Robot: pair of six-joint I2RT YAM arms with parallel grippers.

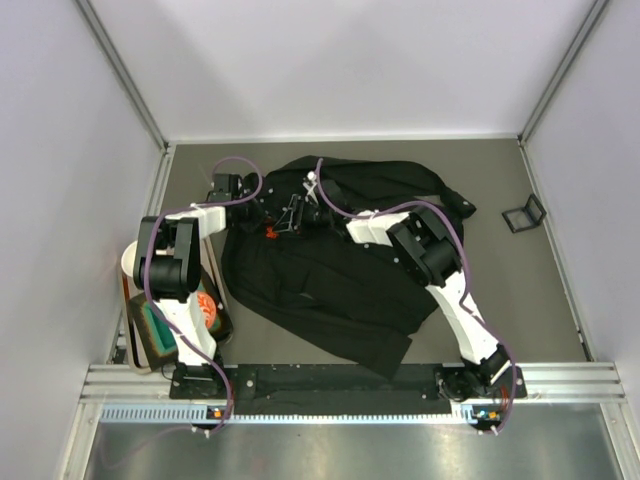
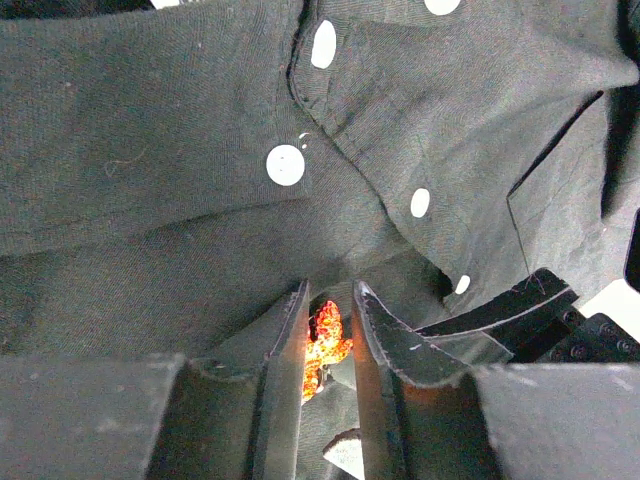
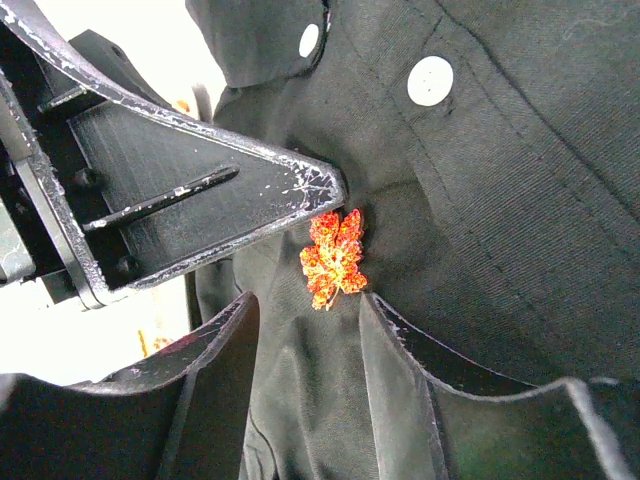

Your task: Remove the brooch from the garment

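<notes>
The garment (image 1: 330,280) is a black shirt spread over the table, and its pale buttons (image 2: 285,165) show in the left wrist view. The brooch (image 3: 333,258), a small red-orange maple leaf, sits on the cloth near the button placket. It shows as a red speck (image 1: 270,233) in the top view. My left gripper (image 2: 328,300) has its jaws narrowed around the brooch (image 2: 325,340), which spans the slim gap beside a fold of cloth. My right gripper (image 3: 305,300) stands open. Its tips lie just short of the brooch, with a ridge of fabric between its fingers.
The left gripper's finger (image 3: 200,190) reaches in from the upper left of the right wrist view, its tip touching the brooch. A small black stand (image 1: 523,215) sits at the right. A round orange disc (image 1: 207,310) and a box lie by the left arm's base.
</notes>
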